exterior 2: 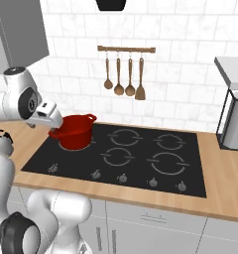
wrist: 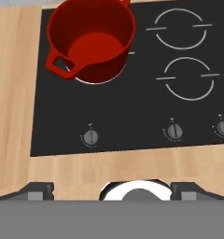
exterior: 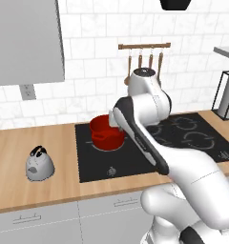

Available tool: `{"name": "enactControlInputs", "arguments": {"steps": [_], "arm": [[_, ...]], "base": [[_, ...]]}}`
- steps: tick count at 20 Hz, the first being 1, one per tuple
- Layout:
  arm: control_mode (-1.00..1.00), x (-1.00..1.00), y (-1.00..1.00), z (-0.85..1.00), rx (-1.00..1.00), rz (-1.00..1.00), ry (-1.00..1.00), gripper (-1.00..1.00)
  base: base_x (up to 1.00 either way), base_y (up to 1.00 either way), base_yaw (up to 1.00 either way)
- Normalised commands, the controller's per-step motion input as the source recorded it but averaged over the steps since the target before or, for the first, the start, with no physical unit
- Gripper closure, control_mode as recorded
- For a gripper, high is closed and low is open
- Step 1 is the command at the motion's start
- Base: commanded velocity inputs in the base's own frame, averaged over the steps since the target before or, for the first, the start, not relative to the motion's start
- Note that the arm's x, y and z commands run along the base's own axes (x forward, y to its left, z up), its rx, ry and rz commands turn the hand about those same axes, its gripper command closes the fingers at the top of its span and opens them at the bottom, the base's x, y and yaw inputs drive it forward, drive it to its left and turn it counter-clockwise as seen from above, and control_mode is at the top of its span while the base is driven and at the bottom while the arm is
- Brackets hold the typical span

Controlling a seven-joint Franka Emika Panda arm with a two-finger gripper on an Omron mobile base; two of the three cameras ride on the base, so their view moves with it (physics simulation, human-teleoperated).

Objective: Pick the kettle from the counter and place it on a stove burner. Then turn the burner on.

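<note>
The small silver-grey kettle [exterior: 39, 164] with a black arched handle stands upright on the wood-grain counter [exterior: 11, 143], left of the black stove [exterior: 135, 157]. My gripper [wrist: 113, 190] is open, with its fingertips [wrist: 39, 189] far apart and nothing between them. It looks down over the stove's front left part, well to the right of the kettle. Free burner rings [wrist: 188, 78] show to the right of the red pot [wrist: 91, 39]. In the left base view my own forearm hides the gripper.
The red two-handled pot [exterior: 107, 132] occupies the stove's left rear burner. A row of knobs [wrist: 90, 137] runs along the stove's front edge. A utensil rail [exterior 2: 126, 49] hangs on the tiled wall. A grey appliance [exterior 2: 235, 124] stands at the far right.
</note>
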Motion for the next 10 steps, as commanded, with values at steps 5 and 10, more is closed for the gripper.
{"name": "enactControlInputs", "arguments": {"steps": [5, 10], "arm": [[-1.0, -0.51, 0.14, -0.22, 0.01, 0.0, -0.06, -1.0], [-1.0, -0.21, 0.31, -0.13, 0.05, 0.0, -0.04, -1.0]], "base": [[0.0, 0.0, 0.0], [0.0, 0.0, 0.0]]}}
